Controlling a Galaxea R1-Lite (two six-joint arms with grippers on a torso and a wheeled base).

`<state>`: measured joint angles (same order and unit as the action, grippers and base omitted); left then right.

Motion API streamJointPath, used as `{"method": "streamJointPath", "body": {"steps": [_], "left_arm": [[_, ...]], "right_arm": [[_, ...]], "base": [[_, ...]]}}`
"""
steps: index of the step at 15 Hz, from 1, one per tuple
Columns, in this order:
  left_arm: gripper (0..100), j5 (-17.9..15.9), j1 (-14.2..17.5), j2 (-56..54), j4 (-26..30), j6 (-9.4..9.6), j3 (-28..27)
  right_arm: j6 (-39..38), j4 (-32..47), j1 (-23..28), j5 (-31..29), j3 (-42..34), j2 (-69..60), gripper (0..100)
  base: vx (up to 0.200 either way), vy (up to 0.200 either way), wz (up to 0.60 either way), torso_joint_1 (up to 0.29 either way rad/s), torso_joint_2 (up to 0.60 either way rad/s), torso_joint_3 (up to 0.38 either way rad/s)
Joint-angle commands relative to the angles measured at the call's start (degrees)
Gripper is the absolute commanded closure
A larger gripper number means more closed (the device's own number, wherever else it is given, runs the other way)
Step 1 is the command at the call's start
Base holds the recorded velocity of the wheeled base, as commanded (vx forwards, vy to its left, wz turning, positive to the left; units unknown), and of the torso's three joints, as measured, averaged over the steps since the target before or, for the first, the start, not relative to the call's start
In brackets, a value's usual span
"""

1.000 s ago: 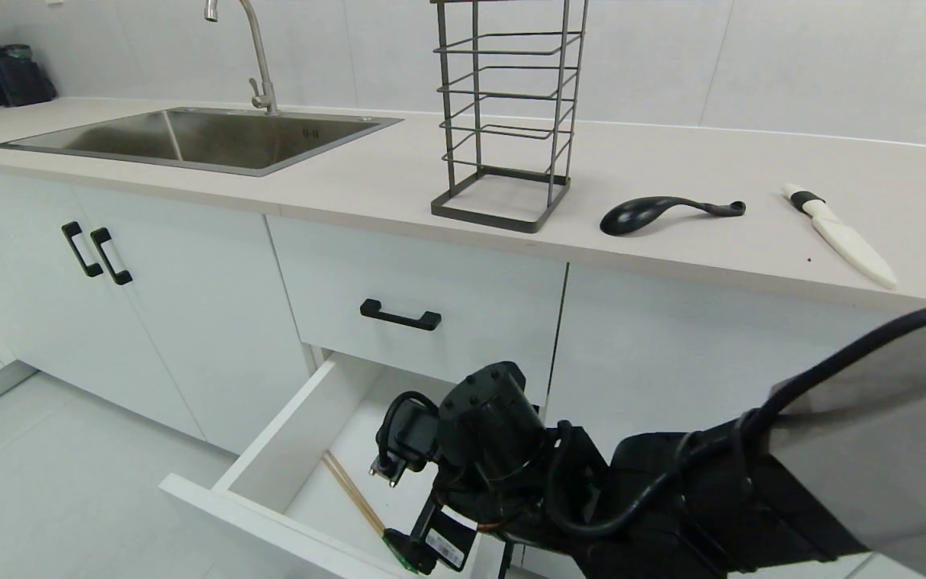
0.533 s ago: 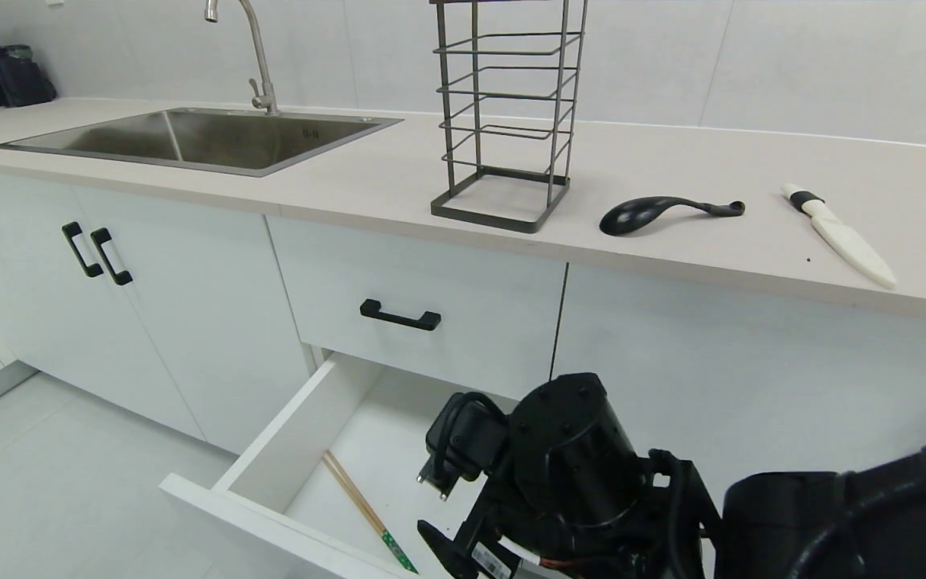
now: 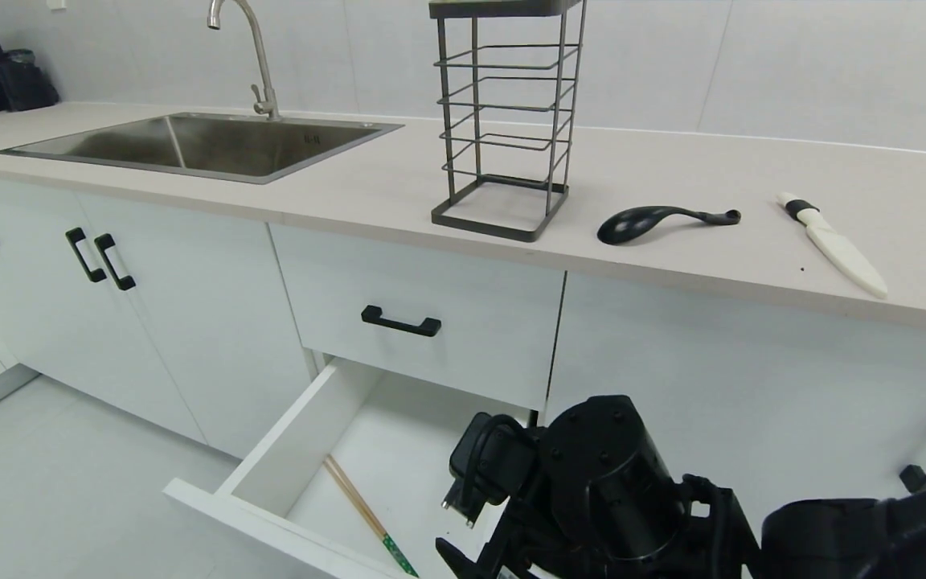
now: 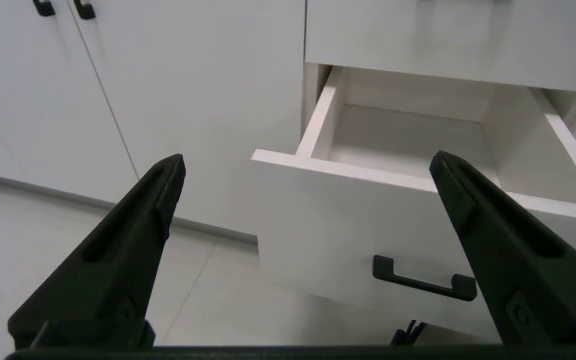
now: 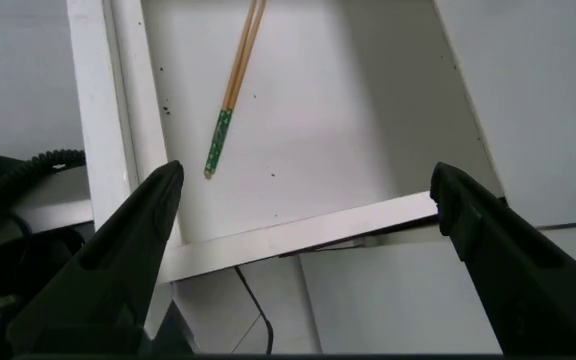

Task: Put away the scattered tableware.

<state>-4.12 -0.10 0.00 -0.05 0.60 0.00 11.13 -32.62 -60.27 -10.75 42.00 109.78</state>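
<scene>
The right arm (image 3: 600, 482) has been drawn back from over the middle of the open drawer (image 3: 278, 450) toward its right side. The right gripper (image 5: 303, 200), which was at the green tips of the chopsticks (image 3: 358, 507), has been taken away from them, so their whole length is now uncovered near the drawer's front edge. The head view itself has been shifted slightly.

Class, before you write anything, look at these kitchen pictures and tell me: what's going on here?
A two-armed robot is putting tableware into an open drawer below the countertop. A pair of chopsticks already lies inside it. The right end effector hangs above the drawer, open and empty. The left end effector is also open and empty, facing the drawer's front. A black spoon and a white knife lie on the countertop, not yet put away.
</scene>
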Motion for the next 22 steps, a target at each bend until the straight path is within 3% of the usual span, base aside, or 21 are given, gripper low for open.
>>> {"method": "streamJointPath", "body": {"steps": [1,11,22], "left_arm": [[0,0.0,0.0,0.1,0.0,0.02,0.0],[0,0.0,0.0,0.1,0.0,0.02,0.0],[0,0.0,0.0,0.1,0.0,0.02,0.0]], "right_arm": [[-0.1,0.1,-0.3,0.0,-0.2,0.0,0],[-0.2,0.3,-1.0,0.0,-0.2,0.4,0],[-0.2,0.5,-0.9,-0.1,0.1,1.8,0]], "base": [[0.000,0.000,0.00,0.159,-0.13,-0.173],[0.000,0.000,0.00,0.162,-0.47,-0.245],[0.000,0.000,0.00,0.288,-0.50,-0.254]]}}
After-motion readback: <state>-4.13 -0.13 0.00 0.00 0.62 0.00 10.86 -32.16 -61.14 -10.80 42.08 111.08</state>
